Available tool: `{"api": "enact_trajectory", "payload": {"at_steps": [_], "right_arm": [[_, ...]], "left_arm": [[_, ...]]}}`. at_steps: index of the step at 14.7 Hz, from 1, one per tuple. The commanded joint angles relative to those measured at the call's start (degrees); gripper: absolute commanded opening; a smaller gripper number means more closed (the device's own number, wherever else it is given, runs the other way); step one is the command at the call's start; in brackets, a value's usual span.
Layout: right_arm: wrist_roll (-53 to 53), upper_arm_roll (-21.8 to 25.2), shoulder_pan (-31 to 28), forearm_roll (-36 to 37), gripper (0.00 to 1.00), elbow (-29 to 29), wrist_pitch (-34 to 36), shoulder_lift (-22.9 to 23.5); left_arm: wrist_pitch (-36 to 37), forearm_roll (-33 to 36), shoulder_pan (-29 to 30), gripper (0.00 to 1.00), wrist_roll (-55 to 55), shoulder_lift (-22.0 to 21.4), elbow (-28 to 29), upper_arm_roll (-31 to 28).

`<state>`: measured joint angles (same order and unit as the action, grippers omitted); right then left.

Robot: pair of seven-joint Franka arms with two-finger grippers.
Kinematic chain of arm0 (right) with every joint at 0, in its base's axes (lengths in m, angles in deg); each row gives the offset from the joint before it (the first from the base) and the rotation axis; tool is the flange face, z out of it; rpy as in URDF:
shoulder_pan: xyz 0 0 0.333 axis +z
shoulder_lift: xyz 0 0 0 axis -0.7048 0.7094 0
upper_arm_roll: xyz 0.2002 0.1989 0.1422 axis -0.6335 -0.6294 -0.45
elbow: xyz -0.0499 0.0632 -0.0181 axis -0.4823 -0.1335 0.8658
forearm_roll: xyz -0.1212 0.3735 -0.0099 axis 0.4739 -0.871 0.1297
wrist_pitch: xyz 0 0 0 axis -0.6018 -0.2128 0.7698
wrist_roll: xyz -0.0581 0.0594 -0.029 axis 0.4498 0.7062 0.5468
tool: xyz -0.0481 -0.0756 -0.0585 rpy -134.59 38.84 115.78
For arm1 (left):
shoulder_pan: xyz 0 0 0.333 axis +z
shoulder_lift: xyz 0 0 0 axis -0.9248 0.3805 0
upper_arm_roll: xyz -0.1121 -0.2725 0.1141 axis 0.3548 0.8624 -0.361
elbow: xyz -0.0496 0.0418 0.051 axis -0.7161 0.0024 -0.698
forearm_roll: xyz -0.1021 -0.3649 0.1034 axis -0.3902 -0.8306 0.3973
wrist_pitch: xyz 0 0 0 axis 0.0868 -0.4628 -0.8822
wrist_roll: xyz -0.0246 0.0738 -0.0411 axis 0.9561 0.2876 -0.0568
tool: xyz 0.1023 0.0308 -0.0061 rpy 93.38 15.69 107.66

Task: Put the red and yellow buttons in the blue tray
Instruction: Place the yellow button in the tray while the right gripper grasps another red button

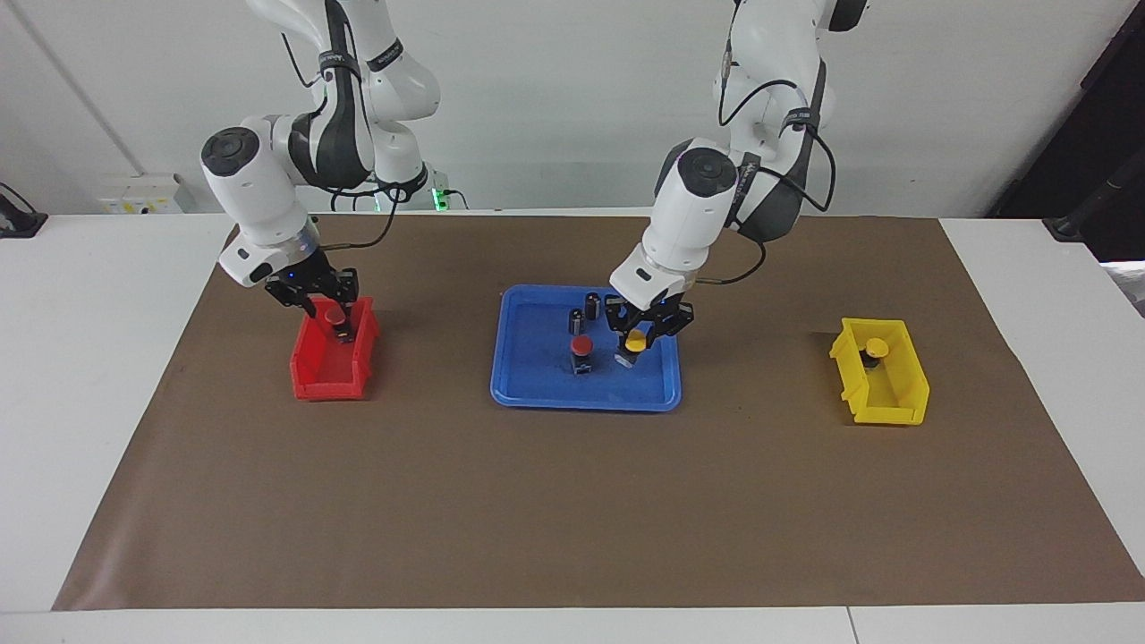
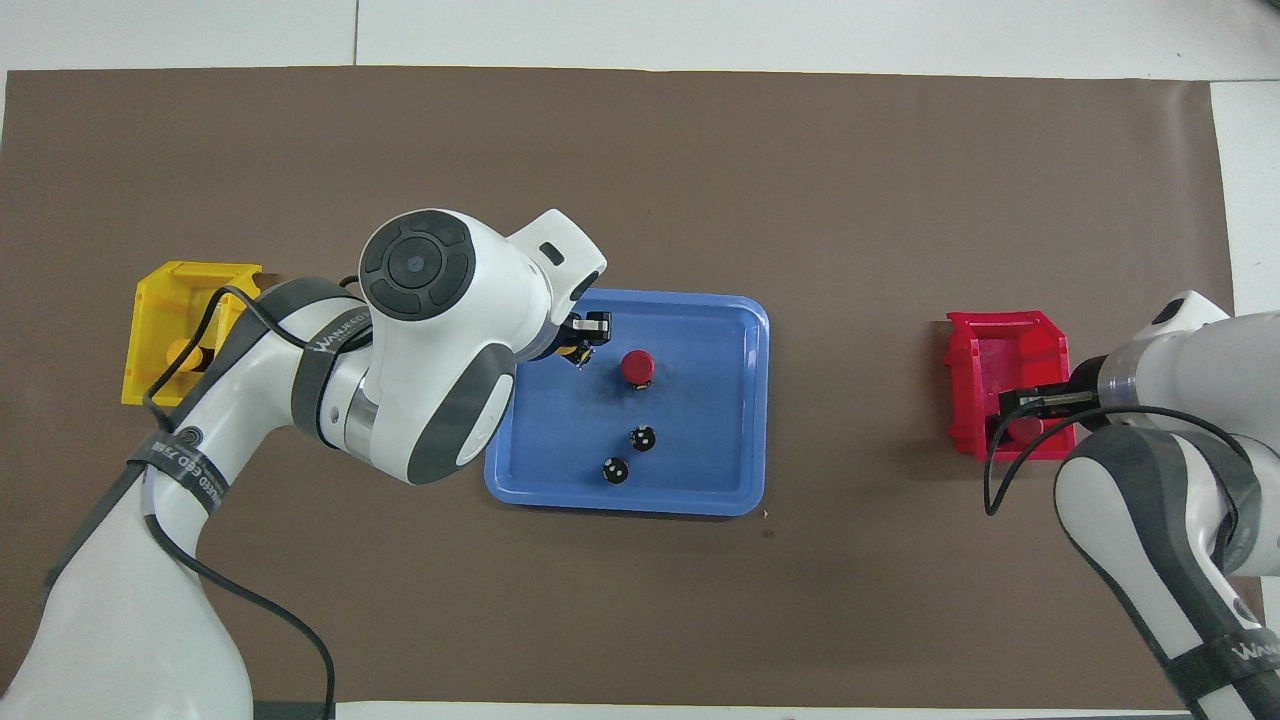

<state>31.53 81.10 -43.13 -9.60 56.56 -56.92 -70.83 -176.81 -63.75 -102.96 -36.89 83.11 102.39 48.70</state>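
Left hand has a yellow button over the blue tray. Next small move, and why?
Probably ease the left hand straight down before opening. It is shut on the small yellow-capped push button, which hangs tilted and well above the floor of the wide blue plastic tray, beside the red-capped push button standing there. Dropping it could tip it.
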Motion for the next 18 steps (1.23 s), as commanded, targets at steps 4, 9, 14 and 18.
{"api": "enact_trajectory", "payload": {"at_steps": [4,9,14,18], "right_arm": [[4.5,-0.8,-2.3,-1.2,0.62,2.7,-3.5,0.5],[5.3,-0.8,-2.7,-1.2,0.61,4.0,-3.5,0.0],[5.6,-0.8,-2.7,-1.2,0.50,5.3,-4.3,-0.3],[5.8,-0.8,-2.7,-1.1,0.21,4.6,-3.6,-0.3]], "left_arm": [[-4.9,-0.9,-2.1,0.02,-2.7,0.6,3.9,-1.2],[-4.6,-0.9,-2.1,0.21,-2.7,1.6,3.9,-1.3],[8.0,-0.9,-1.3,0.98,-2.6,-1.7,-0.8,-1.6],[21.2,2.8,3.2,1.00,-0.5,-7.4,-4.5,-1.7]]}}
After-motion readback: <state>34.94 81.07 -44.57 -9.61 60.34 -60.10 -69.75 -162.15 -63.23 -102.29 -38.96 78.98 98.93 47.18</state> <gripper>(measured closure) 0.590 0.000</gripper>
